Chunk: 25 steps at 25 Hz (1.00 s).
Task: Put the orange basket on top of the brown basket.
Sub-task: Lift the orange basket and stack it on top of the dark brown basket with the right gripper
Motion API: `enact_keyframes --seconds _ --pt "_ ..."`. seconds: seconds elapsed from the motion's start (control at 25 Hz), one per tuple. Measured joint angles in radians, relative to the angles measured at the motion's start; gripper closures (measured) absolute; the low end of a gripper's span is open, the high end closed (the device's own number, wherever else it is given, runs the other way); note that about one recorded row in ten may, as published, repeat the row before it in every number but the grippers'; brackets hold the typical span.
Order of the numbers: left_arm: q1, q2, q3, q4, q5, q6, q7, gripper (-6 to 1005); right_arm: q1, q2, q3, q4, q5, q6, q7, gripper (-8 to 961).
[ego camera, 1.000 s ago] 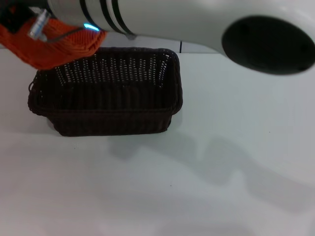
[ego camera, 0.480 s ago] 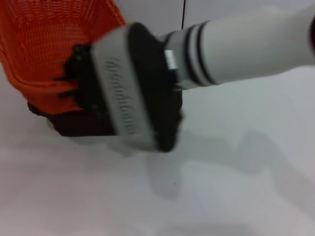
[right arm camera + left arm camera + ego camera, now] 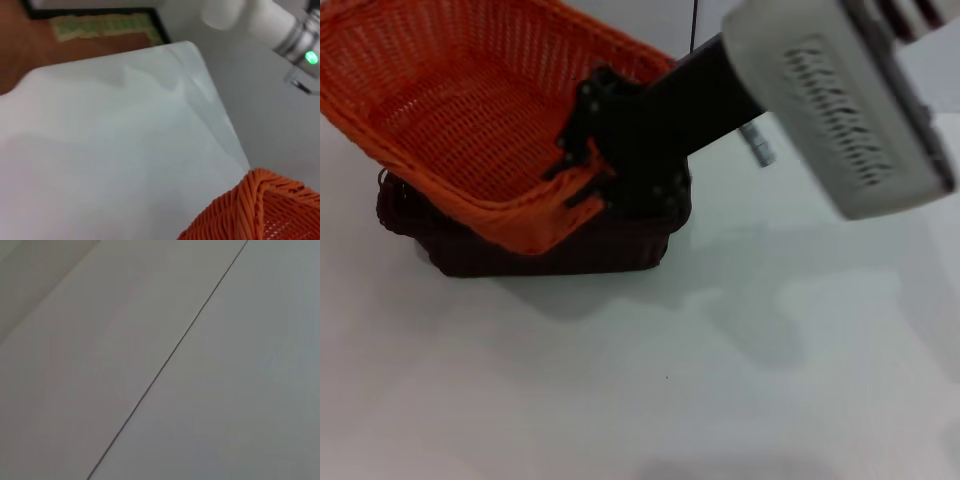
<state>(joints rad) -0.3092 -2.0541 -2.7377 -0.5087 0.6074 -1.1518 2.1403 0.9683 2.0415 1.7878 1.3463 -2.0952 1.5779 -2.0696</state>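
Your white table (image 3: pixel 800 340) carries the whole job, and the orange basket (image 3: pixel 450 110) dominates its far left part in the head view, tilted, with its near rim dipping low and its far side raised. It sits over the brown basket (image 3: pixel 550 250), whose dark wall and rim show beneath and to the right; I judge the two are touching or nearly so along the near edge, but not yet level.

Your right gripper (image 3: pixel 590 170) reaches in from the right and has its fingers clamped on the orange basket's right-hand rim. In the right wrist view only a corner of that braided rim shows. The left gripper is not visible in any view; its wrist camera sees only plain surface.

To finish well, level the orange basket before you let go: lower the raised far side so all four rims line up, keep the grip firm, and avoid pushing sideways, since the brown basket looks light enough to slide.
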Motion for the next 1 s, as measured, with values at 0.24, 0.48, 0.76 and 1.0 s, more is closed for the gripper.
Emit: enact_keyframes --seconds 0.24,0.48,0.76,1.0 --pt "-0.002 -0.001 -0.005 0.017 -0.006 -0.014 -0.038 486 0.044 -0.037 0.056 -0.025 -0.035 0.099 -0.194 795" --pt "0.006 -0.002 -0.006 0.032 -0.026 -0.073 -0.042 487 0.064 -0.05 0.106 -0.082 -0.141 0.134 -0.33 796" --pt "0.035 -0.005 -0.009 0.072 -0.041 -0.152 -0.042 486 0.087 -0.049 0.138 -0.119 -0.267 0.113 -0.357 798" --pt "0.05 -0.005 -0.017 0.111 -0.056 -0.228 -0.043 487 0.119 -0.041 0.14 -0.181 -0.372 0.017 -0.397 799"
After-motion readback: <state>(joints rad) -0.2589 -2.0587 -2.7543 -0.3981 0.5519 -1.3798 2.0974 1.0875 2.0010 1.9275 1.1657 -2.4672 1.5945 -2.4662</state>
